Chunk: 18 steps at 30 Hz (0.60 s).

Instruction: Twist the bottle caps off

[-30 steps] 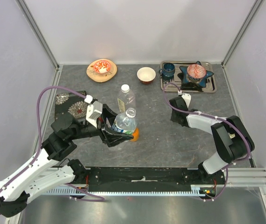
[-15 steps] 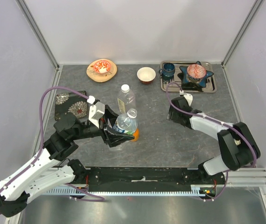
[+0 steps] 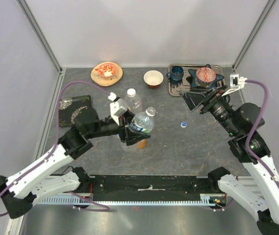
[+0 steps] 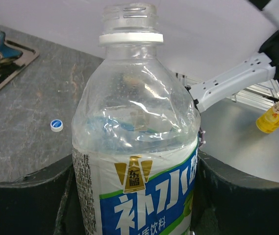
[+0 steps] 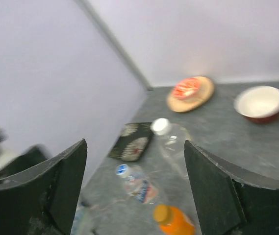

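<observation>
While clamped in left gripper (image 3: 132, 131), blue-label bottle (image 3: 142, 122) held tilted above table (image 3: 168, 147), middle toward near edge; neck open and threads bare in left wrist view, white ring below them. Fingers (image 4: 26, 196) of left gripper pressed against both sides of label. Small blue-and-white cap (image 3: 183, 124) lying loose on table, right of center. Orange bottle (image 3: 140, 143) just below held bottle, partly hidden by it. Taller clear bottle (image 3: 133, 99) with white cap on, upright just behind, toward far edge. 2nd blue-label bottle (image 5: 134, 183) seen only in blurred right wrist view, standing near orange one. Right gripper (image 3: 196, 100) raised over right side of table near metal tray (image 3: 221, 92), fingers (image 5: 216, 196) spread wide, holding nothing. Patterned dark cloth (image 3: 73, 105) at left edge.
</observation>
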Available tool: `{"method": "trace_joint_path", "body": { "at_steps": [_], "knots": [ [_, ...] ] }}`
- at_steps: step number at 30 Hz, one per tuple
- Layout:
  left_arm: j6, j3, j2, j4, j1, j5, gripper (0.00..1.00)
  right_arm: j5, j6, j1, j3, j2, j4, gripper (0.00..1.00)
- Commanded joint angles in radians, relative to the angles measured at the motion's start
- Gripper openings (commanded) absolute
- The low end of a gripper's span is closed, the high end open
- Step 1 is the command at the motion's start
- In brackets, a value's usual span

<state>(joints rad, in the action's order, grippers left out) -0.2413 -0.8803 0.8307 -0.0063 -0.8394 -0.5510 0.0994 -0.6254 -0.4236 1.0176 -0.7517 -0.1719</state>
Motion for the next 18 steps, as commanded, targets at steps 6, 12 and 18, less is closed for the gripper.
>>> {"method": "trace_joint_path", "body": {
  "at_steps": [6,12,18],
  "knots": [
    [0.046,-0.154,0.223,0.032,-0.001,-0.070,0.35,0.385,-0.048,-0.044,0.117,-0.069,0.040,0.91],
    [0.028,-0.197,0.275,0.049,-0.003,-0.089,0.35,0.395,0.012,-0.110,0.131,-0.112,-0.011,0.89],
    [0.025,-0.220,0.301,0.046,-0.006,-0.102,0.35,0.352,0.052,-0.184,0.144,-0.150,-0.031,0.81]
  ]
}}
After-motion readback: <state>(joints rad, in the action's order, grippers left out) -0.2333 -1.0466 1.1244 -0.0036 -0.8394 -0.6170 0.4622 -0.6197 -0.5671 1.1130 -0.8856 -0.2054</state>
